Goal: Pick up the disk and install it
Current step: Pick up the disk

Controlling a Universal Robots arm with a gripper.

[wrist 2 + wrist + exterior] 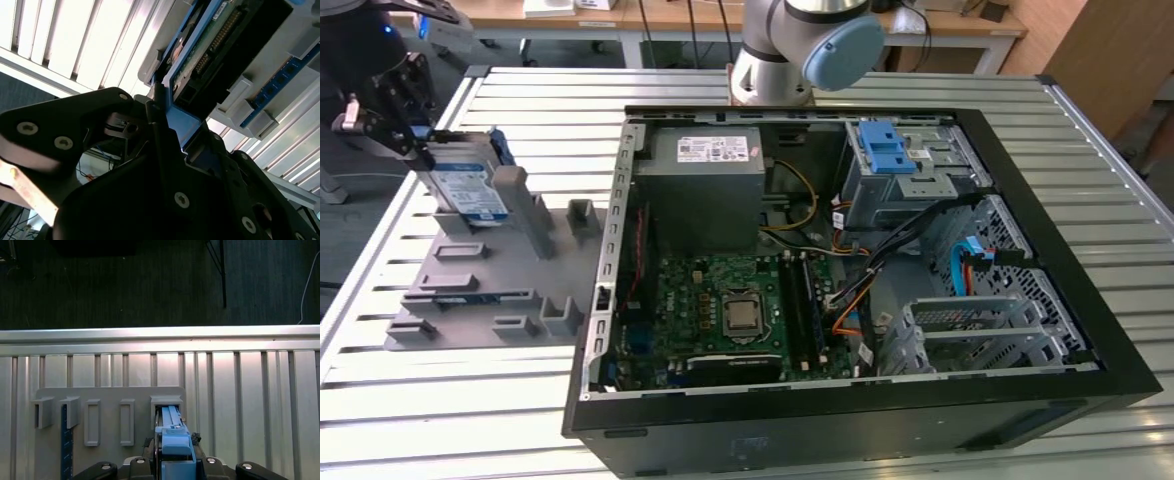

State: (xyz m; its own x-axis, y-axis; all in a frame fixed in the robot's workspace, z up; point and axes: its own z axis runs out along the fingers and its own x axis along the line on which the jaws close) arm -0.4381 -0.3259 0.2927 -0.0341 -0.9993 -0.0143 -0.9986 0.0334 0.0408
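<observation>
The disk (464, 190) stands on edge in a slot of the grey fixture (494, 290), which lies on the slatted metal table (454, 420) at the exterior view's left, just beside the open computer case (854, 410). I see its white-and-blue label facing the case.

The gripper (416, 140) is at the disk's upper end. In the first wrist view I have the disk (169, 420) seated in its slot on the fixture (110, 395), and the gripper (175, 460) has its fingers pressed in on the blue carrier rail from both sides. In the second wrist view the gripper (175, 130) reads the same: black fingers clamped on the blue rail, with the disk (210, 50) showing its green circuit-board side.

Inside the case, the grey power-supply box (707, 180) sits beside the drive cage (907, 170), which carries a blue latch piece (883, 150).
</observation>
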